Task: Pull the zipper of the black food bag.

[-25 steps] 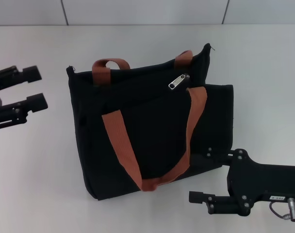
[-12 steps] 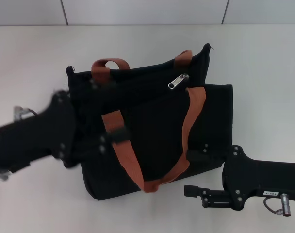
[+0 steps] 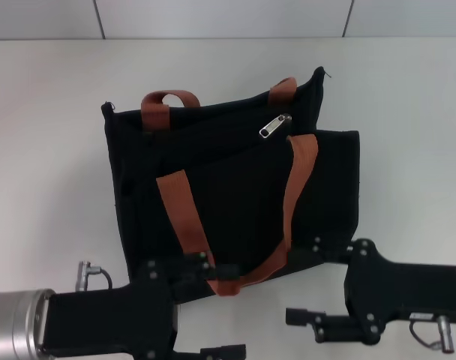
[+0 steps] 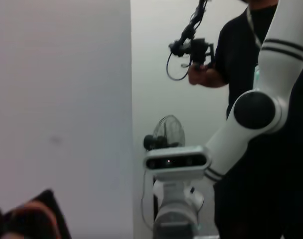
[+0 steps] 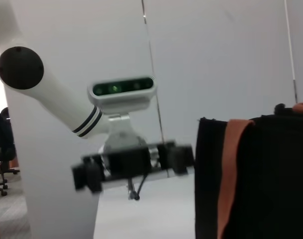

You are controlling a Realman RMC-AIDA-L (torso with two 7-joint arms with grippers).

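Note:
The black food bag (image 3: pixel 235 195) lies flat in the middle of the white table, its two brown-orange handles (image 3: pixel 184 217) on top. The zipper pull (image 3: pixel 275 125), small and silver, lies on the track near the bag's far right corner. My left gripper (image 3: pixel 226 309) is at the bag's near edge, open, with one finger (image 3: pixel 213 270) over the bag's rim by the handle loop. My right gripper (image 3: pixel 307 283) is at the bag's near right corner, open and empty. The bag also shows in the right wrist view (image 5: pixel 271 184); the zipper is hidden there.
The white table (image 3: pixel 55 187) runs to a tiled wall at the back. The left wrist view shows a bag corner (image 4: pixel 37 219), a white robot arm (image 4: pixel 177 162) and a person (image 4: pixel 241 59) standing behind it.
My left arm swung from the table's far left, across the bag's left side, down to the bag's near edge. My right gripper shifted slightly left toward the bag's corner. The bag stayed put.

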